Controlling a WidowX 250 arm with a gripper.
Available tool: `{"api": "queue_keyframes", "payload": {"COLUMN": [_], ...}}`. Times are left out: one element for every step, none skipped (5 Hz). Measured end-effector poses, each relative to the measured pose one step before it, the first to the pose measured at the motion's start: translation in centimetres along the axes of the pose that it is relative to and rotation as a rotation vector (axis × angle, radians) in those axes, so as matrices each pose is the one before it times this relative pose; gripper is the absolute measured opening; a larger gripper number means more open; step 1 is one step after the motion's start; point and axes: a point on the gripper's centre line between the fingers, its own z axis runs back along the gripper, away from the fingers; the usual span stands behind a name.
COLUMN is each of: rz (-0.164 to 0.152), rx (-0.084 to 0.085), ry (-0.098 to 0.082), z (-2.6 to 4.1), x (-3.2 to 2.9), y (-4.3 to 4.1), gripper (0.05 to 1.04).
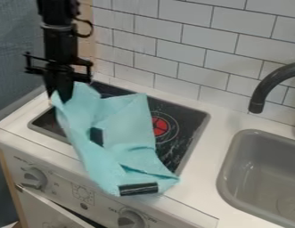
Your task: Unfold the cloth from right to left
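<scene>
While teal cloth [122, 147] is lying rumpled across black cooktop [194, 119] and reaching over counter's front edge, black gripper [59, 99] is touching its upper left corner. Gripper is clamping cloth (folds are crowding in there). Small printed marks are surrounding left knob [35, 178] and right knob [131, 219]. Cloth is hiding part of red-centred burner [159, 127]. Bottom edge is cutting off right knob; right edge is cutting off sink [246, 149] and dark faucet [269, 85].
</scene>
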Motion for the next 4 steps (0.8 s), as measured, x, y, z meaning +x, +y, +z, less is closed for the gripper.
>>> {"api": "queue_keyframes", "payload": {"rz": [0.0923,0.0503,0.0444,0.0125], "rx": [0.0281,0.0005,0.0381,0.0192], "ry": [0.0074,0.0105,0.0135,0.0313], "z": [-0.299,-1.302,-2.066,-1.515], "x": [-2.112,-1.163,0.213,0.186], "y": [2.138,1.138,0.354,-0.177], "gripper": [0.054,0.054,0.054,0.080]}}
